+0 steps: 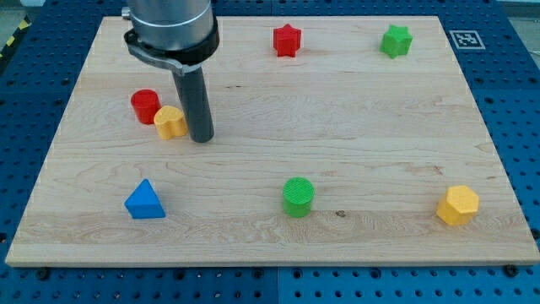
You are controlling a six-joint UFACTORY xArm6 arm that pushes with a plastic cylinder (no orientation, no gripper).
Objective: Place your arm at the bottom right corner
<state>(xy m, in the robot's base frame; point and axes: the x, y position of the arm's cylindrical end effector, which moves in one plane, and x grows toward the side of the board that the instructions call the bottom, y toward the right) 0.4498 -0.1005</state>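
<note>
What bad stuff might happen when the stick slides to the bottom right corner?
My tip sits right beside the yellow heart block, so a sloppy start may nudge it. A straight slide passes near the green cylinder. The yellow hexagon block sits by that corner and could get shoved off the board.

The scene is brightly and evenly lit from above, so the pale wooden counter [337,118] shows its grain clearly with no strong glare, and each block, such as the green cylinder [298,196] and the yellow hexagonal block [457,204], casts only a short, soft shadow at its base. The dark rod takes a faint vertical sheen along its side, and around my tip [202,138] there is a small dim shadow on the wood. Focus is sharp across the whole view, with no visible motion blur, and the counter's edges look straight, narrowing toward the view's top only through perspective.
</note>
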